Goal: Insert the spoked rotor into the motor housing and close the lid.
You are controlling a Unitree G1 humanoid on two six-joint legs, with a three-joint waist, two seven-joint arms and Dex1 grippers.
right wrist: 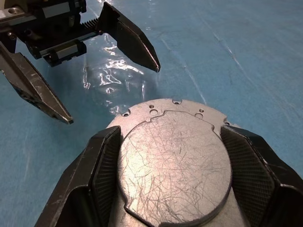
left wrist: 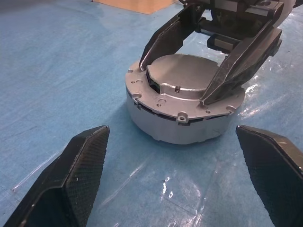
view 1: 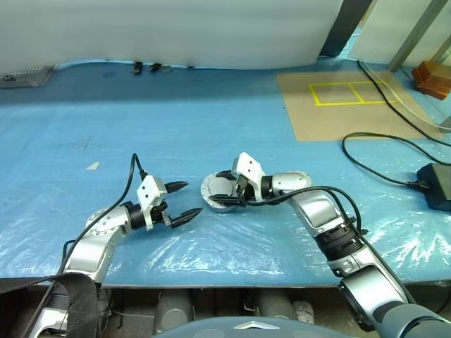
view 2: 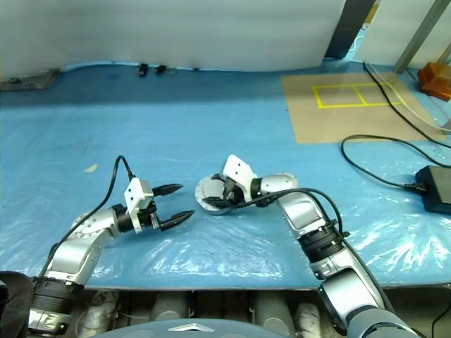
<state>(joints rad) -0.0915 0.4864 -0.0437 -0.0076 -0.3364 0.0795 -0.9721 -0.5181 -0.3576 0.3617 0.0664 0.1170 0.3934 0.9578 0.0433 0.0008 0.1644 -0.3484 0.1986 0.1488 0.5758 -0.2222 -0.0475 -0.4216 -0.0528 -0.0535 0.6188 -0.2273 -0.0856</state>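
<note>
Both of my grippers are in play over one round grey metal assembly: my left gripper (view 1: 184,201) hangs wide open with its two black fingers spread and nothing between them, just beside the part on its near-left, while my right gripper (right wrist: 165,175) reaches in from the other side, its two black fingers (left wrist: 232,66) set against opposite edges of the raised disc on top. I count a single assembly, the round silver motor housing (left wrist: 170,125), sitting flat on the sheet with a drum-like wall and a flange dotted with small screw holes, and on it one scratched, flat grey metal lid (right wrist: 175,165), seated within the flange. Whether my right fingers actually press the lid or merely bracket it I cannot tell; they stand apart at about its width. Under everything lies a blue plastic sheet (view 1: 141,127), wrinkled and glossy near me, covering the table. Farther off to my right a brown cardboard panel (view 1: 338,105) carries a yellow taped rectangle (view 1: 349,93); one black cable (view 1: 380,151) loops across to a black box (view 1: 437,184) at the right edge. Beyond the sheet stands a white wall (view 1: 176,28), with an orange block (view 1: 433,76) at the far right.
</note>
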